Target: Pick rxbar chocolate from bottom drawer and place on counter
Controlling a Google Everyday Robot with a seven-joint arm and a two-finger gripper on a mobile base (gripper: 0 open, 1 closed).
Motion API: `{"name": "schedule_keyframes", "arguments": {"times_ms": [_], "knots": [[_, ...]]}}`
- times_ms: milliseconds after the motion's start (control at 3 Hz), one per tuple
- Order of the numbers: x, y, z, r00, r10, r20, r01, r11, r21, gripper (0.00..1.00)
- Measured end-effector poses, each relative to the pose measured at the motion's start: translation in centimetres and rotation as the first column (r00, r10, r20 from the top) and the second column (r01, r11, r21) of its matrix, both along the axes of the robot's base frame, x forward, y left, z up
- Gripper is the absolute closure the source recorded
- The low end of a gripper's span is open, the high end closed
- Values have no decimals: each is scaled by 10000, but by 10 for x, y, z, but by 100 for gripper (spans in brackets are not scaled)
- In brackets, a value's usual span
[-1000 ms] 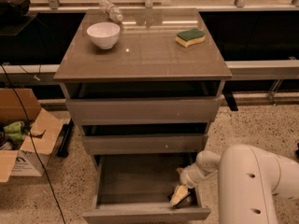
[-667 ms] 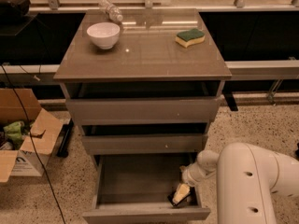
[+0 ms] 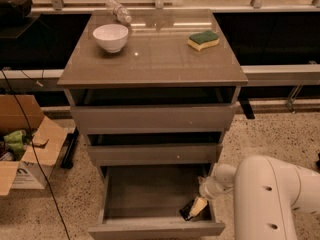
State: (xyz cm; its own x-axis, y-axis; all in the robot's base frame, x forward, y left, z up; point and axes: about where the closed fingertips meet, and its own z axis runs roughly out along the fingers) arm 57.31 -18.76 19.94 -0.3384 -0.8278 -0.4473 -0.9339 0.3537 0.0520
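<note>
The bottom drawer [image 3: 145, 191] stands pulled open below two higher grey drawers. The rxbar chocolate [image 3: 187, 211], a small black bar, lies at the drawer's front right corner. My gripper [image 3: 196, 207] reaches down into that corner from the white arm [image 3: 265, 194] at the lower right, with its pale fingers [image 3: 199, 204] right at the bar. The glossy counter [image 3: 160, 59] tops the cabinet.
On the counter stand a white bowl [image 3: 111, 36], a green-and-yellow sponge [image 3: 203, 39] and a lying clear bottle [image 3: 118, 10]. An open cardboard box [image 3: 22, 144] sits on the floor at the left, with a black cable [image 3: 30, 144] hanging across it.
The gripper has stayed at the front right corner of the bottom drawer, shifting only slightly over the bar. Nothing else has moved.
</note>
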Motion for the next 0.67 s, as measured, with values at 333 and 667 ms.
{"name": "schedule_keyframes", "arguments": {"times_ms": [333,667], "knots": [[5,-6,-13,9997,24,238,-18,9996,-276,0],[6,-9,-30,9996,71,260,-54,9979,-646,0]]}}
